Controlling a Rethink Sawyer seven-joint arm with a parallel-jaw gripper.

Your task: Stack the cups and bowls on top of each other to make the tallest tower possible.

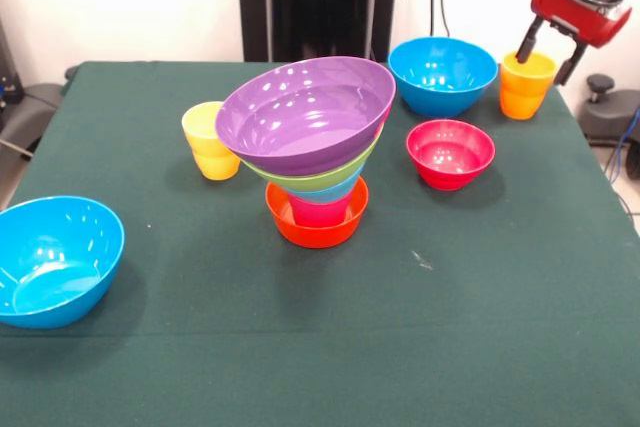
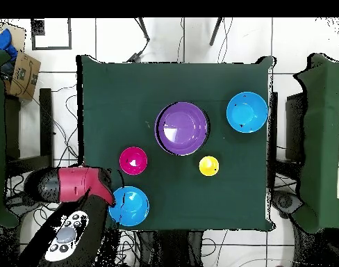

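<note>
The tower (image 1: 316, 152) stands mid-surface, tilting, its orange bowl (image 1: 316, 230) at the base under a red-pink cup (image 1: 320, 211) and widening light blue, green and purple bowls (image 1: 305, 112), while the claw (image 1: 546, 57), fingers spread, straddles the orange cup (image 1: 524, 87) beside a blue bowl (image 1: 442, 74).

Tower (image 1: 315, 147): purple bowl (image 1: 305, 114) uppermost, then lime green and blue layers, a red-pink cup (image 1: 320, 212), and an orange base bowl (image 1: 316, 229). Separate items: two blue bowls (image 1: 55, 259) (image 1: 442, 74), one red bowl (image 1: 450, 153), one yellow cup (image 1: 209, 141), one orange cup (image 1: 526, 85). Table cloth (image 1: 300, 347) plain dark green; gripper (image 1: 548, 55) red with black fingers (image 1: 527, 42).
</note>
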